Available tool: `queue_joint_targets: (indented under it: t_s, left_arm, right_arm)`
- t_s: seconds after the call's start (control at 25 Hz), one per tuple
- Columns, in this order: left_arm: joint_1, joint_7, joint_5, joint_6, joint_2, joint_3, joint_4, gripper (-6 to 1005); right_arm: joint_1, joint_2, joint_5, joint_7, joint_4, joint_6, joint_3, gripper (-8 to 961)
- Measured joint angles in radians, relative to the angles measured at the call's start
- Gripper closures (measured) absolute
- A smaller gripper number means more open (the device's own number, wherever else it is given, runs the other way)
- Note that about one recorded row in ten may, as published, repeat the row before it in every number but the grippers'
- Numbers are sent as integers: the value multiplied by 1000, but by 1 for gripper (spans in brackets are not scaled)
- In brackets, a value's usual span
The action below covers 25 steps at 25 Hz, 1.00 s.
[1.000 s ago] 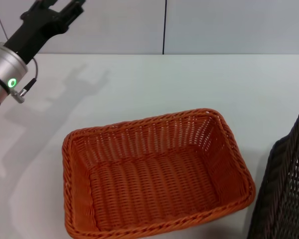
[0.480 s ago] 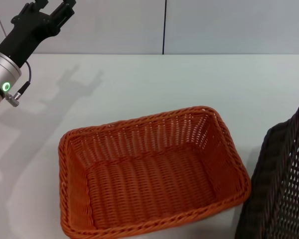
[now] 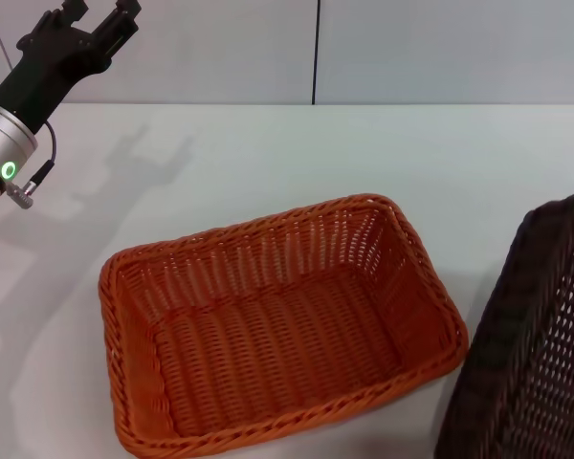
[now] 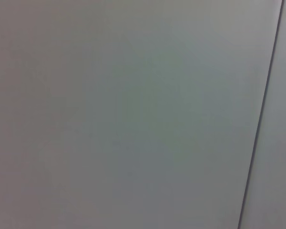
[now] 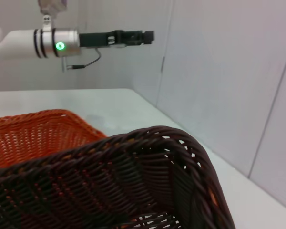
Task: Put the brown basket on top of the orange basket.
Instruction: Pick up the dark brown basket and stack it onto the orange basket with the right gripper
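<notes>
Brown basket is tilted at your right edge, beside the orange basket on the counter. Right end effector grips the brown basket. Left end effector released, parked high. Risk: rim snagging, shoving orange basket aside.

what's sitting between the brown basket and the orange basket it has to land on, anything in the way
Nothing visible. The orange basket lies open and empty on the table, and the brown basket is tilted at its right side. The left gripper is raised far off at the back left.
</notes>
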Motion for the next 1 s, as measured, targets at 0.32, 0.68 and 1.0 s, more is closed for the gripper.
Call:
queue_joint_targets:
  t_s: [0.32,0.68,1.0]
  left_arm:
    - [9,-1,-3,-2,2,0,-1,172]
    - [14,0,-3,-2,3,-1,3,172]
    - [14,6,-2,-8,3,-2,7,172]
  right_arm:
    - [-10,-15,44,-6,-3,-38,53,789]
    - [-21,-32,143,-4,2,-138,66,790]
    - [-12,-43,192,-4,27,-198,64,790]
